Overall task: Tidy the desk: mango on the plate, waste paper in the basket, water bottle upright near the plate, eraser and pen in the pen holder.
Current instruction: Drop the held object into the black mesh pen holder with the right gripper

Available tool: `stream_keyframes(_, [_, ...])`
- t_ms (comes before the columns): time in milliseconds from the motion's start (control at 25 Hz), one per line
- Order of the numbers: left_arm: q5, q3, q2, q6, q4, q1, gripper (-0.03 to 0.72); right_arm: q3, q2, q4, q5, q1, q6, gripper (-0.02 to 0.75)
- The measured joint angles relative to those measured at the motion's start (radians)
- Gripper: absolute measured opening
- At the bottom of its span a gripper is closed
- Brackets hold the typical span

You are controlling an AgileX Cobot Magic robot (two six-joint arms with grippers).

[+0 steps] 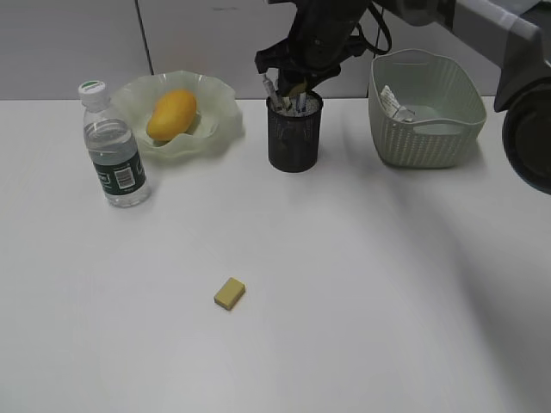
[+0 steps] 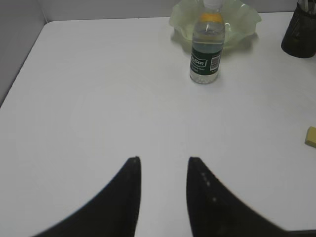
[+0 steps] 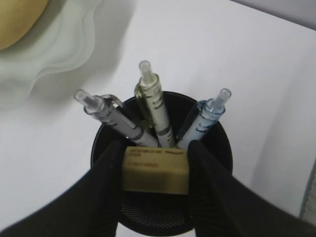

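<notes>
My right gripper [image 3: 156,149] is shut on a tan eraser [image 3: 155,170], held just over the mouth of the black mesh pen holder [image 1: 294,138] at the back of the desk [image 1: 362,292]. Three pens [image 3: 155,106] stand in the holder. A second tan eraser [image 1: 229,292] lies loose on the desk near the front. The mango [image 1: 172,114] rests on the ruffled green plate [image 1: 219,120]. The water bottle [image 1: 114,155] stands upright just left of the plate. Waste paper [image 1: 392,101] lies inside the basket [image 1: 426,129]. My left gripper [image 2: 164,160] hovers open over bare desk, holding nothing.
The right arm [image 1: 482,26] reaches in from the upper right, passing above the basket. A grey wall runs behind the desk. In the left wrist view the desk's left edge [image 2: 24,64] is near, and the loose eraser [image 2: 311,137] lies at the right border.
</notes>
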Motion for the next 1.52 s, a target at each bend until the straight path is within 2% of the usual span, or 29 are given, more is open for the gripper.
stream_keyframes(960, [0.000, 0.000, 0.000, 0.002, 0.000, 0.000, 0.246, 0.000, 0.018, -0.006, -0.003, 0.000, 0.000, 0.318])
stream_keyframes(1080, [0.000, 0.000, 0.000, 0.002, 0.000, 0.000, 0.246, 0.000, 0.018, -0.006, -0.003, 0.000, 0.000, 0.365])
stream_keyframes(1280, [0.000, 0.000, 0.000, 0.002, 0.000, 0.000, 0.246, 0.000, 0.018, -0.003, -0.002, 0.000, 0.000, 0.511])
stream_keyframes(1400, [0.000, 0.000, 0.000, 0.002, 0.000, 0.000, 0.246, 0.000, 0.018, -0.003, 0.001, 0.000, 0.000, 0.551])
stream_keyframes(1520, [0.000, 0.000, 0.000, 0.002, 0.000, 0.000, 0.246, 0.000, 0.018, -0.003, 0.011, 0.000, 0.001, 0.559])
